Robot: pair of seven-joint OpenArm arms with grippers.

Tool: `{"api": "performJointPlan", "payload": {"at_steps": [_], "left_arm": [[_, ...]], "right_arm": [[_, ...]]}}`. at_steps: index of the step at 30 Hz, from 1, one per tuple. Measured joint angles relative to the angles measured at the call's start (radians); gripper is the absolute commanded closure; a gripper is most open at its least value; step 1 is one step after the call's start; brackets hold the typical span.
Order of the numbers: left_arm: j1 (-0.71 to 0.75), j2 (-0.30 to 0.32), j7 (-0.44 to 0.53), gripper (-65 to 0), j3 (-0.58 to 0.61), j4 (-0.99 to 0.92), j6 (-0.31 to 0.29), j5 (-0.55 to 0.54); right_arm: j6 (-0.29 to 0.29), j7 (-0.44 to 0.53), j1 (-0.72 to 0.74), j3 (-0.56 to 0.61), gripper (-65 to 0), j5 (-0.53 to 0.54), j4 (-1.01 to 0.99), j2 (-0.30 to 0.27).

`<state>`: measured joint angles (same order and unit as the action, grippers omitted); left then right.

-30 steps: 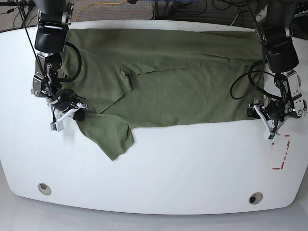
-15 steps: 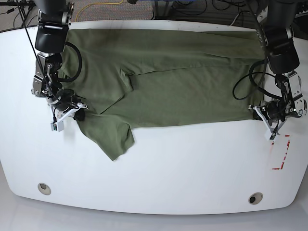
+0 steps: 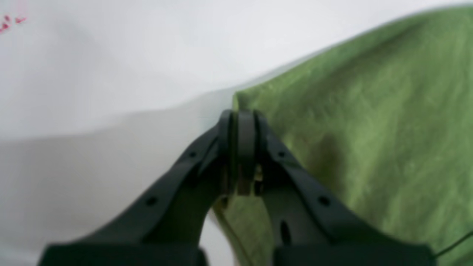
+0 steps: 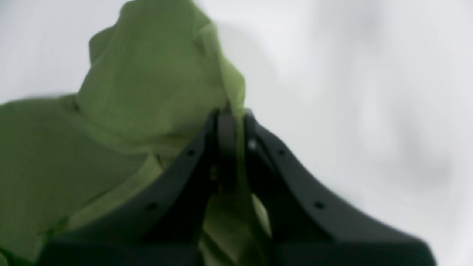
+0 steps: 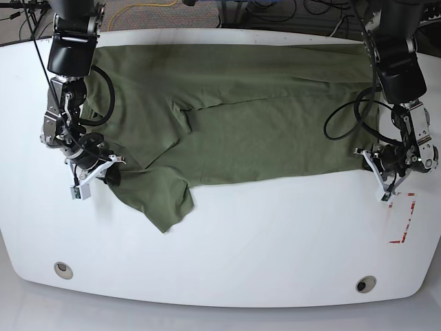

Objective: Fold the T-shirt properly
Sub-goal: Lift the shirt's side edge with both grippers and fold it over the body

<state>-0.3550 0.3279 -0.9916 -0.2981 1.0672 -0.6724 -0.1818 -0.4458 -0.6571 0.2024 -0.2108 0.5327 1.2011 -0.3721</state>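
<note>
Going across the base view from its left edge: the right gripper [image 5: 103, 172] sits at the near-left end of the T-shirt [image 5: 241, 117], jaws pressed fully together with a bit of olive cloth pinched between them. The right wrist view shows it clearly, fabric bunched up right at the tips [image 4: 231, 122]. Just below that grip a sleeve flap [image 5: 162, 203] hangs out toward the front of the white bench [image 5: 227, 255].

The shirt itself lies spread flat with its long axis running left-right across the far half of the bench, near hem roughly straight between the two arms.

Over on the right of the base view, the left gripper [image 5: 386, 176] is at the shirt's near-right corner. Jaws are closed tight there too, and the left wrist view has the cloth's corner edge caught right at the tips [image 3: 240, 122]. A red-marked tag [image 5: 403, 221] lies on the bench just in front of it.

So each arm has one end of the near edge, and the whole body of the shirt lies away from both, toward the far side. My guess is the next move is pulling the shirt by that edge toward the front of the bench, both arms moving together so the long axis stays square.
</note>
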Motion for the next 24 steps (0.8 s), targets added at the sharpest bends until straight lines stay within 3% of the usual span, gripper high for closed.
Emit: {"api": "performJointPlan", "payload": {"at_steps": [9,15,24], "left_arm": [[0.002,-0.009,-0.083,0.0,0.001,0.183,-0.025,-0.004],[0.007,-0.008,-0.2,0.0,-0.007,0.265,-0.025,-0.005],[0.079,-0.009,-0.246,0.0,-0.007,0.438,-0.025,-0.013]], "right_arm": [[0.001,-0.093,-0.012,-0.006,0.0,-0.005,0.134,-0.027],[0.0,-0.121,-0.056,-0.005,0.0,0.003,0.27,-0.025],[-0.005,-0.192,-0.162,-0.057,0.0,0.008,0.441,-0.016]]}}
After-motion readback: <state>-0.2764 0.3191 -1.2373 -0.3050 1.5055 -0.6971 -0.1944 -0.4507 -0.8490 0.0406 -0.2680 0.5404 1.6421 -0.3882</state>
